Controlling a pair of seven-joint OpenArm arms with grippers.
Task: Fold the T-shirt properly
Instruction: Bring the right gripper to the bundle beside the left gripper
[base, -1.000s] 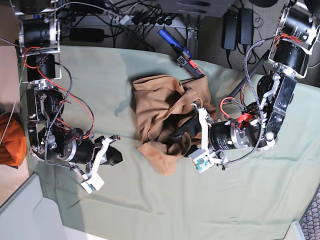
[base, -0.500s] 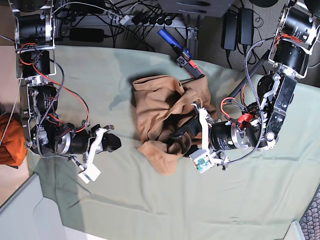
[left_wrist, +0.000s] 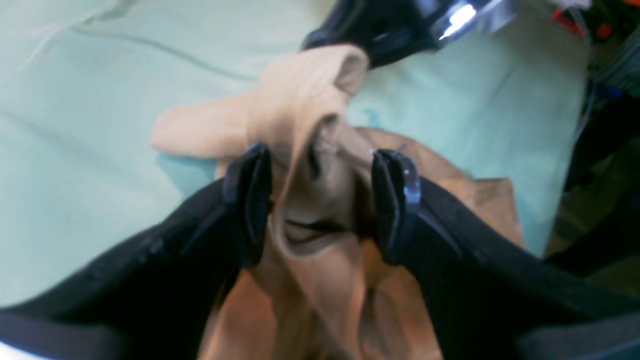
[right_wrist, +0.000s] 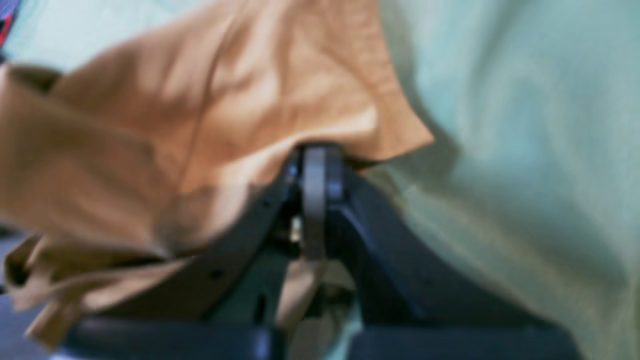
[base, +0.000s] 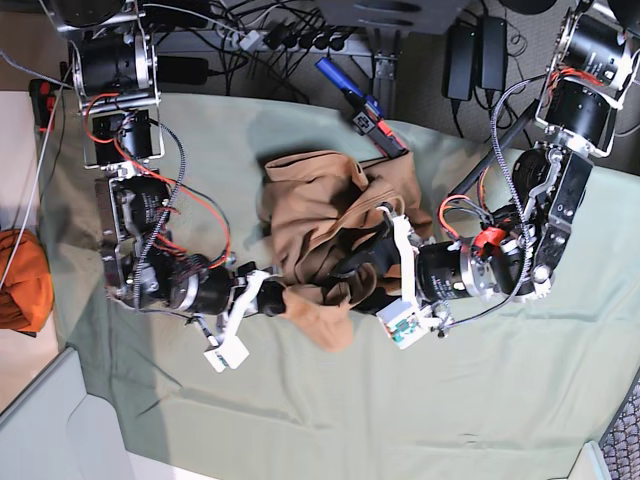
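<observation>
Right gripper (right_wrist: 316, 165): jaws pressed together, tips tucked under the edge of the T-shirt (base: 325, 225), lower centre of the wrist view; whether cloth is actually pinched between them cannot be told.

Left gripper (left_wrist: 320, 200): jaws standing wide, a raised ridge of shirt cloth between them, not clamped.

T-shirt: tan, crumpled in a heap at the centre of the base view on the green table cloth (base: 480, 400); one loose flap reaches toward the lower centre, at the right gripper.

Orange bundle (base: 25, 280): far left edge of the base view, well apart, no part of the job.

Step in hand, as judged: getting hold of two parts of the heap to spread it flat. Advice: close the left jaws on a single layer near a hem, not on the bunched ridge; draw the grips apart slowly and low over the cloth so that the table cloth is not dragged along.
</observation>
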